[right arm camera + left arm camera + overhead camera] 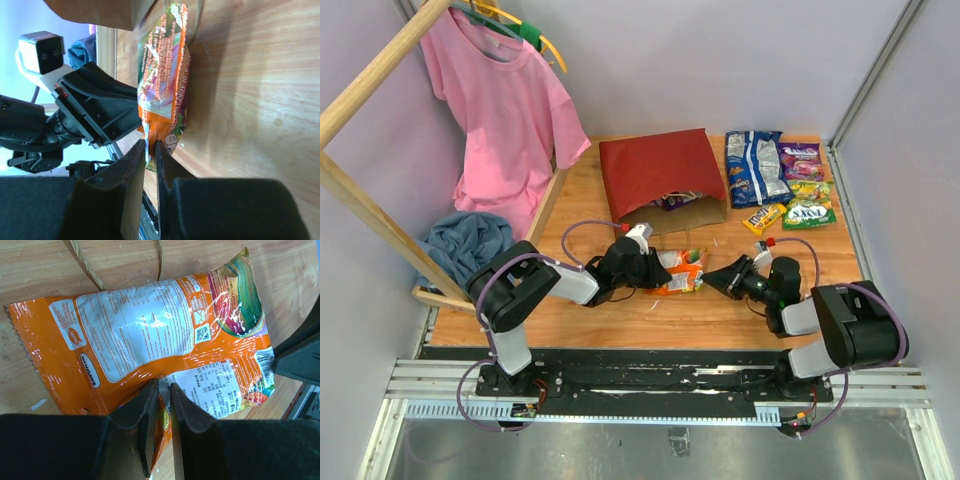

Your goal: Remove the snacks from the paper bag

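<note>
Orange packet (150,320): glossy foil with a zigzag-cut end seam, seen from the back in the left wrist view. A white nutrition panel in fine print is noted, too small to be read. One small white tab appears to read "SUGARS", upside down. A QR code (202,333) and a barcode (265,360) are printed towards the multicoloured end. No brand name can be made out.

The packet is lying on the wooden table (580,320), just in front of the mouth of the paper bag (655,170), between the two arms. The bag is lying flat, red outside, brown kraft at the opening, with its twisted handles (82,260) resting on the wood beside the packet.

Left gripper (164,390): jaws drawn narrow, one long edge of the packet pinched between them.
Right gripper (150,145): jaws narrow, the packet's opposite end caught between the tips.

A blue-white bag (755,165), purple bag (802,160), green bag (808,213) and yellow pack (763,218) are grouped right of the paper bag; the yellow pack reads "m&m's".
</note>
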